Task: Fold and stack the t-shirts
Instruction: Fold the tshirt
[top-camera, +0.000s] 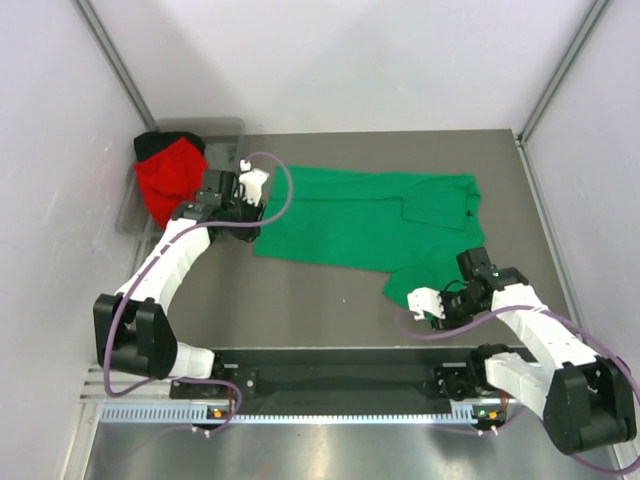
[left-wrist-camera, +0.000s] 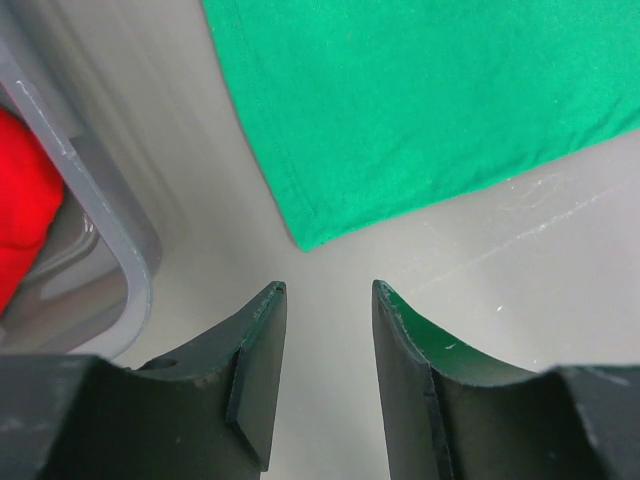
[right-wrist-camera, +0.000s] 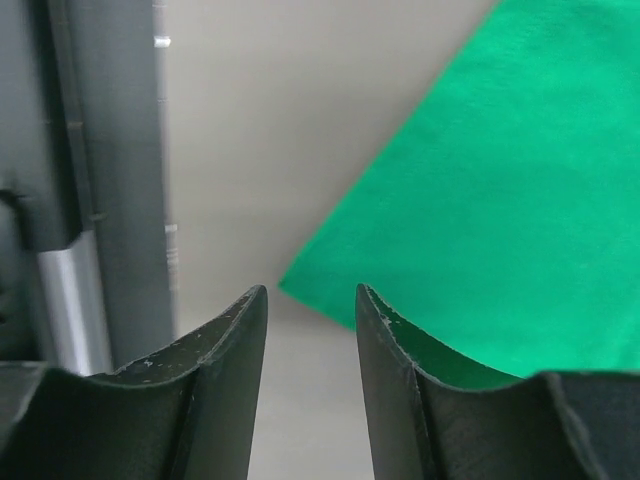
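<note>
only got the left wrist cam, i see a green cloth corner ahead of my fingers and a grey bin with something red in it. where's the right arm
observer: the right gripper sits just short of the near right corner of the bright green cloth t-shirt, jaws open, nothing between them.
operator: is that shirt flat or folded
observer: mostly spread flat across the table; its far right sleeve area looks doubled over itself.
operator: what else is left to fold
observer: a black cloth t-shirt lies behind the red cloth t-shirt in the grey plastic bin.
</note>
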